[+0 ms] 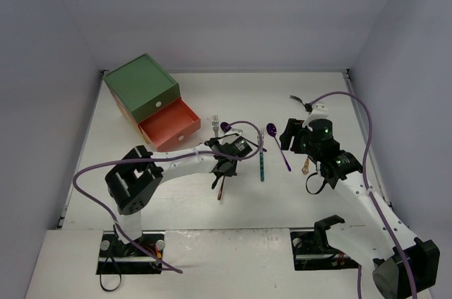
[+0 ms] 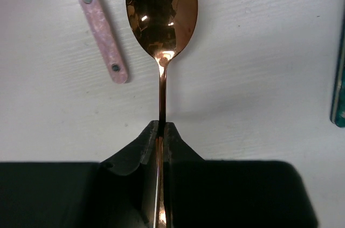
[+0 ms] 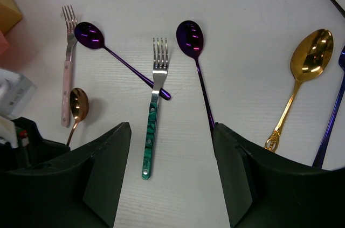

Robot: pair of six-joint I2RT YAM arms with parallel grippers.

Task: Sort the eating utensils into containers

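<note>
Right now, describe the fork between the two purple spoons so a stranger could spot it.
Start at the green-topped chest at the back left, then move right. The fork lies near the centre; unlike the purple spoons flanking it, its handle is mottled teal.

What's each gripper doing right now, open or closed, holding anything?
Left gripper: closed on the copper spoon, at its handle.
Right gripper: open, holding nothing.
</note>
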